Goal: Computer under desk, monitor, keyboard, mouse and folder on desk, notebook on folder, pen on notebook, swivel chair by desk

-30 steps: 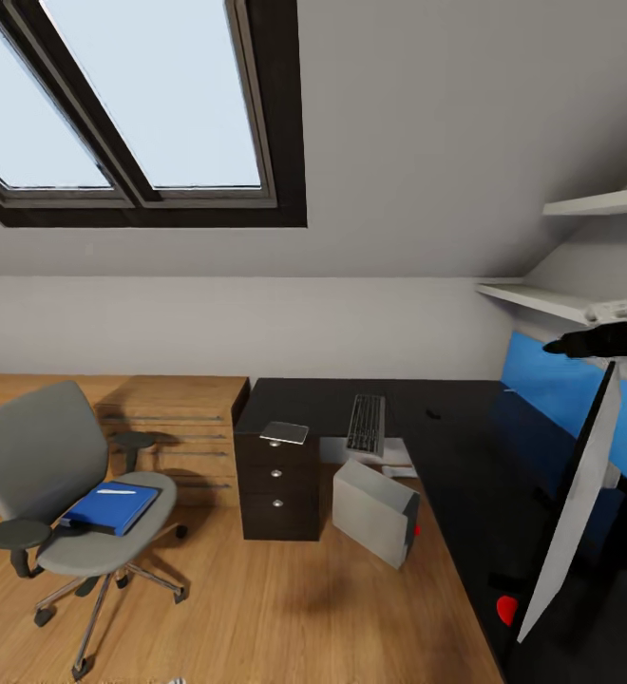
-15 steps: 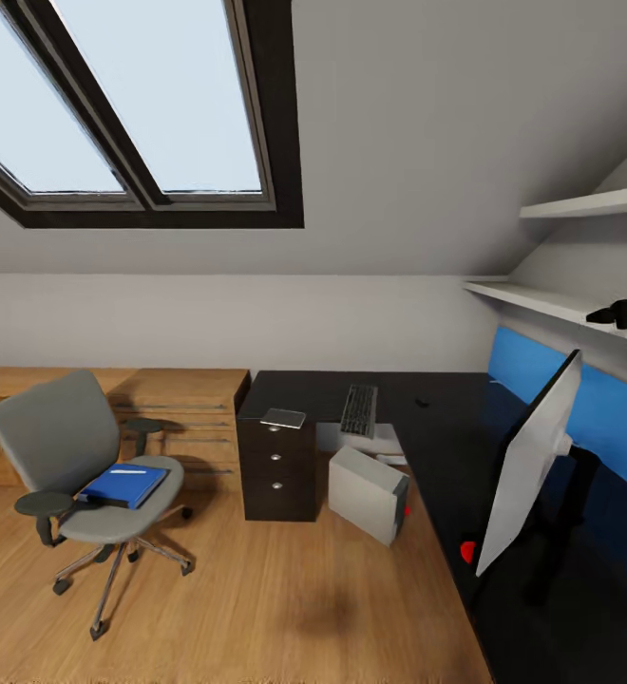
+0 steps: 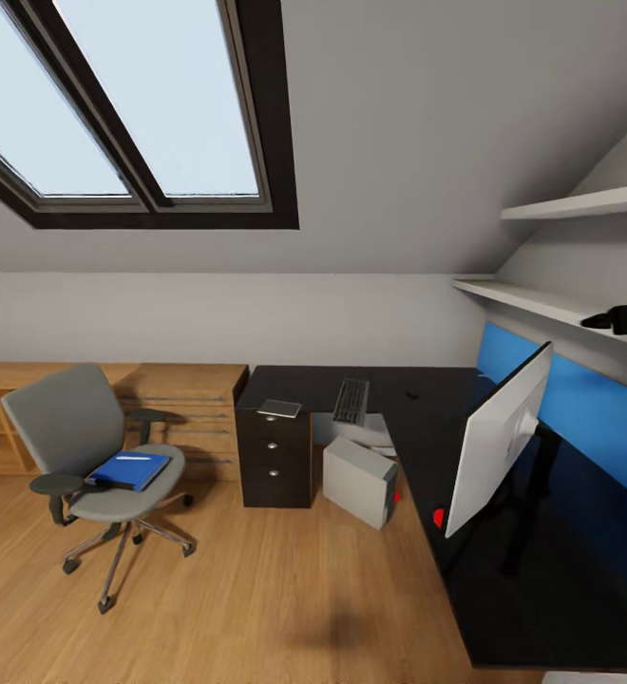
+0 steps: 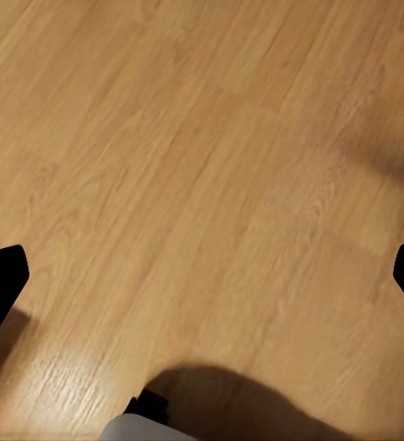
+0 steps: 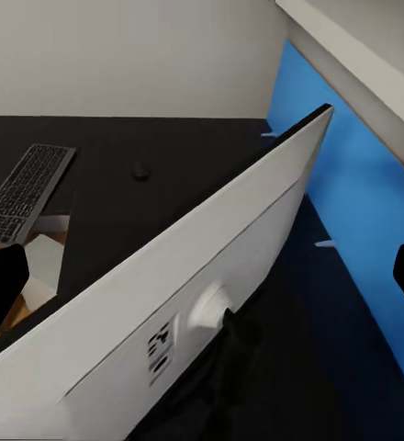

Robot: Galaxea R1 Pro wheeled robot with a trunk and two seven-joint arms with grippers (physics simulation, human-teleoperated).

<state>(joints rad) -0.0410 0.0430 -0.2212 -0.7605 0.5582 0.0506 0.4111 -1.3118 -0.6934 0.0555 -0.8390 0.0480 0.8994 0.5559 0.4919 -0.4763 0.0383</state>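
The grey swivel chair (image 3: pixel 71 427) stands on the floor left of the desk, apart from it. On its seat lies the blue folder (image 3: pixel 128 469) with the white pen (image 3: pixel 133 458) on top. The black desk (image 3: pixel 418 418) carries the grey notebook (image 3: pixel 280 408) over the drawer unit, the keyboard (image 3: pixel 351 401), the mouse (image 3: pixel 411 393) and the monitor (image 3: pixel 499 437), seen from its pale back. The computer (image 3: pixel 359 480) sits tilted under the desk. My right gripper (image 5: pixel 202 280) hovers open above the monitor (image 5: pixel 211 303). My left gripper (image 4: pixel 202 276) hangs open over bare floor.
Low light-wood cabinets (image 3: pixel 176 404) line the back wall behind the chair. White shelves (image 3: pixel 541 299) and a blue wall panel (image 3: pixel 589 399) run along the desk's right side. The sloped ceiling holds a skylight (image 3: pixel 142 104). Wood floor (image 3: pixel 275 589) lies open between chair and desk.
The whole head view has drawn back from the desk, so the monitor and the chair look smaller and nearer the middle. The things themselves keep their places.
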